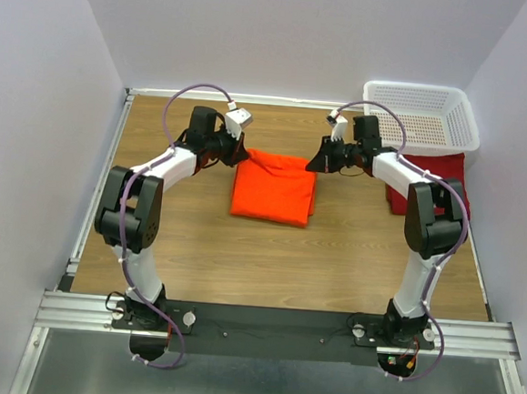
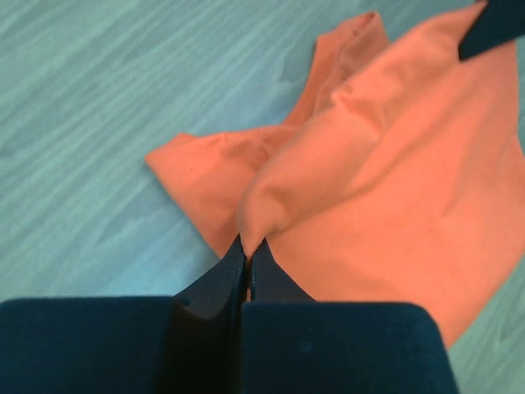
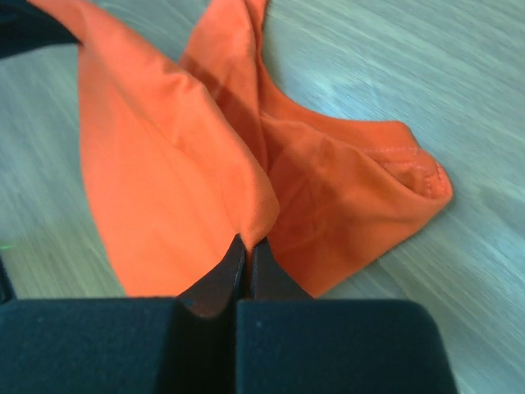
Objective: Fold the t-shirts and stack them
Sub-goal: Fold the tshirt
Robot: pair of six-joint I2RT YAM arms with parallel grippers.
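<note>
Orange t-shirt [image 1: 273, 189] sits mid-table [image 1: 240, 259], slightly toward the far side, between the two arms. It's folded to a near-square panel; width left-right looks marginally greater than depth, so the long axis is hard to call from the top view. Edges run roughly parallel to the table edges, with the near edge skewed a little. The far edge runs left-right, spanning gripper to gripper.

Left gripper [image 1: 245, 155] is at the far-left corner. In the left wrist view the left gripper [image 2: 248, 246] has its jaws fully closed, pinching a bunched fold of orange cloth [image 2: 394, 180]; the cloth rises off the wood at the pinch. A lower layer with a hemmed opening pokes out beyond it and lies flat.

Right gripper [image 1: 313, 163] is at the far-right corner. In its wrist view the right gripper [image 3: 248, 242] is likewise clamped tight on a peak of the shirt [image 3: 164, 164], and a stitched hem of the underlying layer sticks out to the side on the table.

Maroon t-shirt [image 1: 429, 178] is a folded rectangle by the right edge, just on the near side of the white mesh basket [image 1: 418, 87] in the far-right corner. The right arm partly covers it, and its long axis looks left-right. It lies well apart from the orange one.
</note>
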